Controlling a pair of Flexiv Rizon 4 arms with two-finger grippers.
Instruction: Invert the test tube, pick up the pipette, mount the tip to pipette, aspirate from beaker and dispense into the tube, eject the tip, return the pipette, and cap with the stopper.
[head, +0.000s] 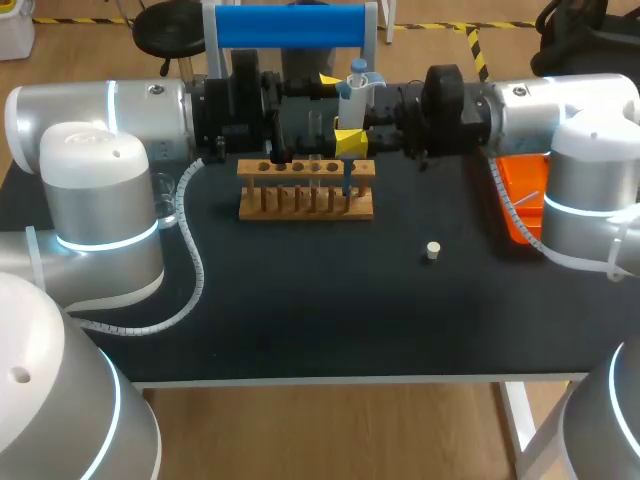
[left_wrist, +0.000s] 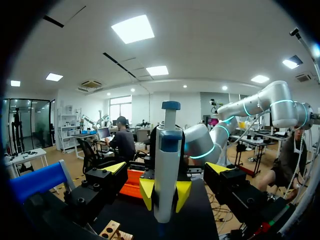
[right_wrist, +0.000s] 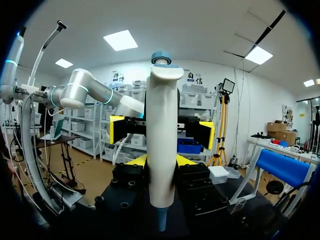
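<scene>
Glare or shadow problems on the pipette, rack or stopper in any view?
Head view: even light on the black table, no hard shadows; rack and stopper stand out, pipette less distinct against the dark background. Left wrist view: ceiling panels glare overhead, yet the pipette's face is evenly lit. Right wrist view: same bright panels, pipette lit, its lower end dimmer.
</scene>
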